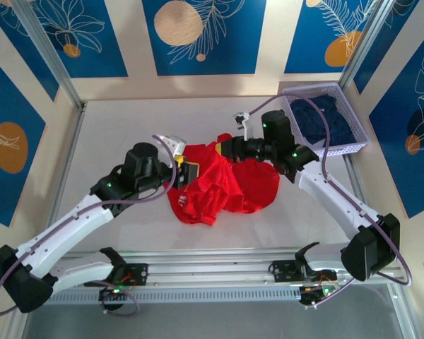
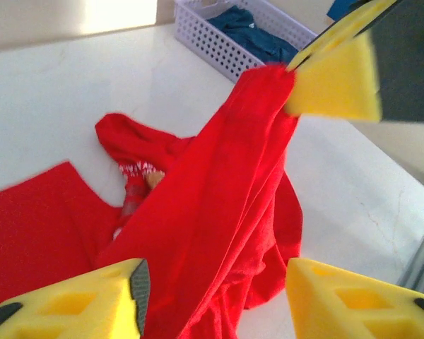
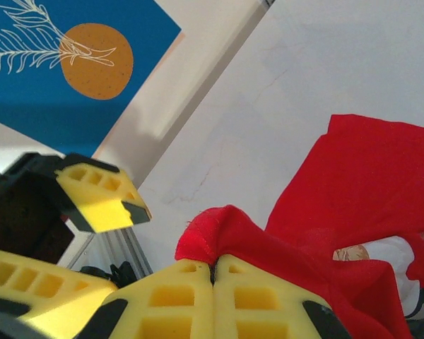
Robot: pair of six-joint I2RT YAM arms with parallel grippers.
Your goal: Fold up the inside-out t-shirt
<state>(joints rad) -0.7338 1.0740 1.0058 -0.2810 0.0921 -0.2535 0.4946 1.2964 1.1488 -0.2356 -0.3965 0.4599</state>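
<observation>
Jaws of the left gripper (image 2: 213,282) stand spread at the near left of the bright red, soft cloth inside-out t-shirt (image 1: 233,191), pinching nothing; a raised band of that cloth passes between their yellow pads (image 2: 71,304) unclamped. The rest of the shirt lies bunched in the middle of the white counter (image 1: 127,127), a bit of pale print showing among its folds. The band's long axis climbs away and to the right, up to the right gripper (image 3: 213,272), whose jaws are pressed together on a red edge just beyond the heap. The left arm is thus nearer the slack lower cloth, which lies straight ahead between its jaws. Far right, a lavender plastic basket (image 1: 359,134) of dark navy clothing (image 1: 336,116) stands well apart.
</observation>
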